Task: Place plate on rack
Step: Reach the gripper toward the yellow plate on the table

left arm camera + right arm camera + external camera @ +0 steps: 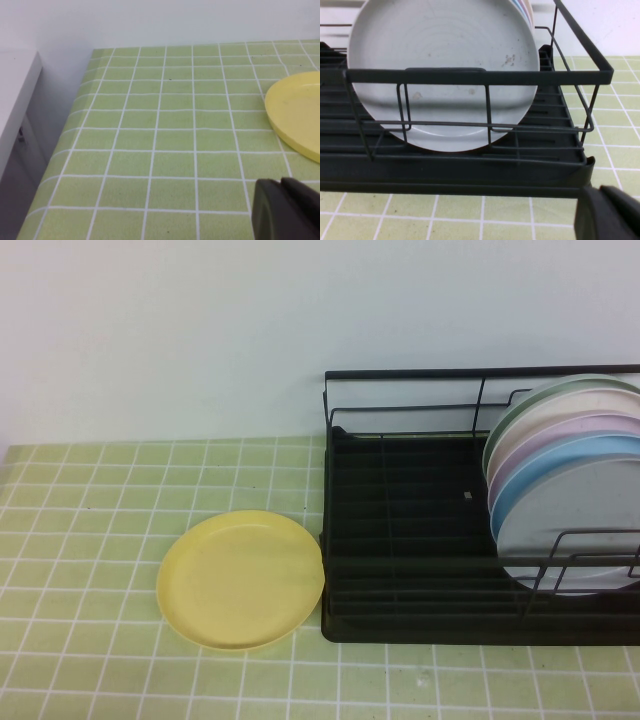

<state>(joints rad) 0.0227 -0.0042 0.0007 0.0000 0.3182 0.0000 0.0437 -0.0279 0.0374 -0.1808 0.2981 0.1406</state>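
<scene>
The black wire rack (420, 630) stands toward the bench's (80, 540) back right, its right end cut off by the high view. At that end a row of plates (560, 430) stands on edge: green, cream, lilac, blue, and a grey plate (570, 530) nearest the front. The rest of the rack's slots are free.

The yellow plate (241, 580) lies flat and face up near the middle of the bench, its rim right beside the rack's left end. Whether they touch cannot be told. Being round, it has no long axis.

Neither arm shows in the high view. The left gripper (282, 187) hangs low over the bench's left part, fingers pressed together on nothing. The right gripper (599, 192) sits low before the rack's near wall, facing the grey plate, fingers likewise closed and empty.
</scene>
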